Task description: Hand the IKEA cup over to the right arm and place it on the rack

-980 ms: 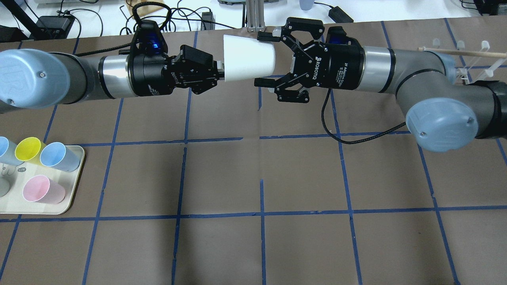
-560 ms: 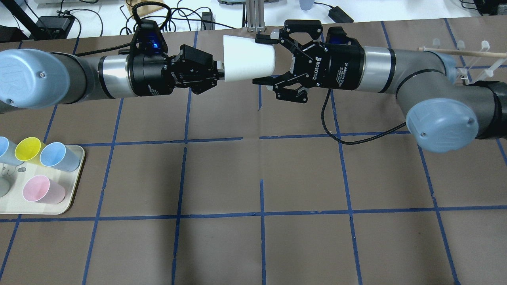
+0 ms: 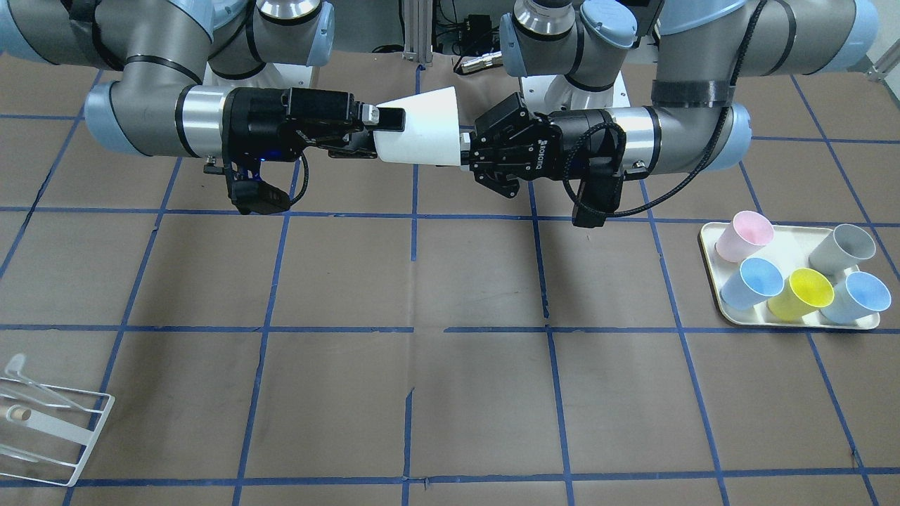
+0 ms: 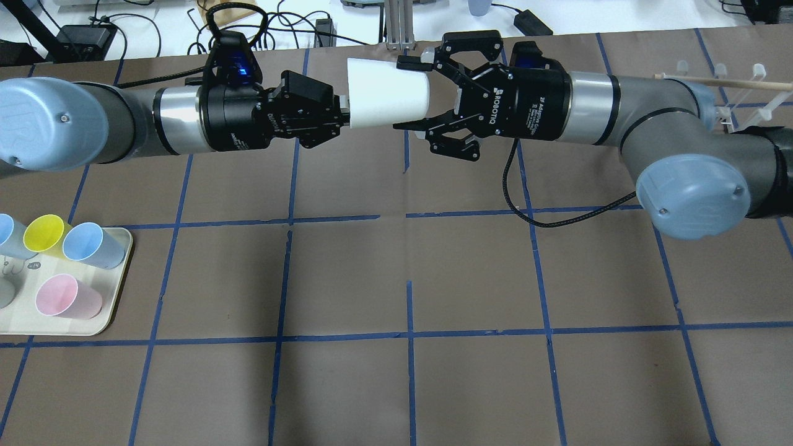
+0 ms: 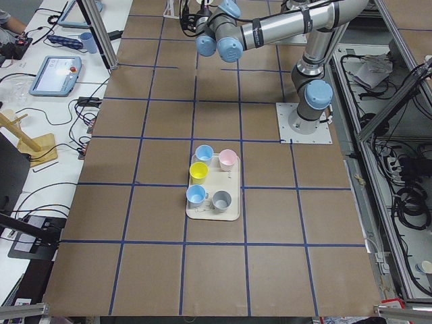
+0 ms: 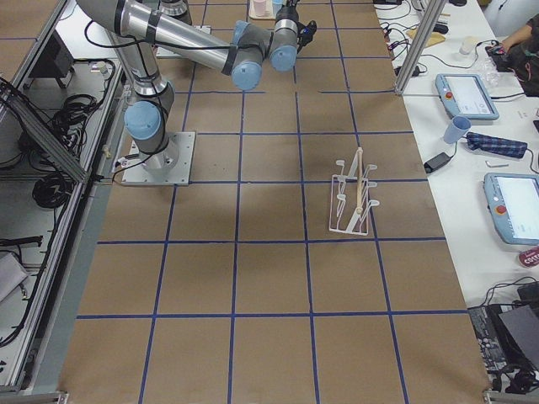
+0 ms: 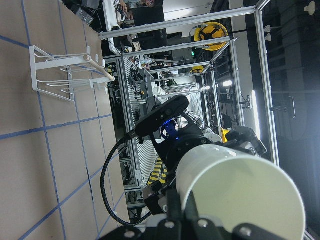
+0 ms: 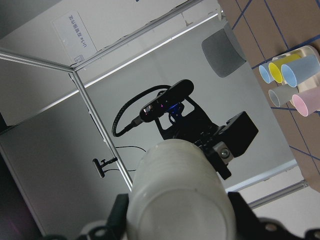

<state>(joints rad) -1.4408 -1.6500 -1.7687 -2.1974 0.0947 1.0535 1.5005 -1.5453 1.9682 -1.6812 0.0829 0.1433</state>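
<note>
The IKEA cup (image 4: 387, 93) hangs on its side in the air over the middle of the table. The left gripper (image 4: 341, 114) pinches its wide rim. The right gripper (image 4: 406, 94), spread wide a second ago, has drawn its fingers in until they lie against the narrow base. Both now seem to hold it, so I judge the hand-over ready for the left to let go. The rack (image 3: 49, 422) waits at the far corner on the right arm's side.
</note>
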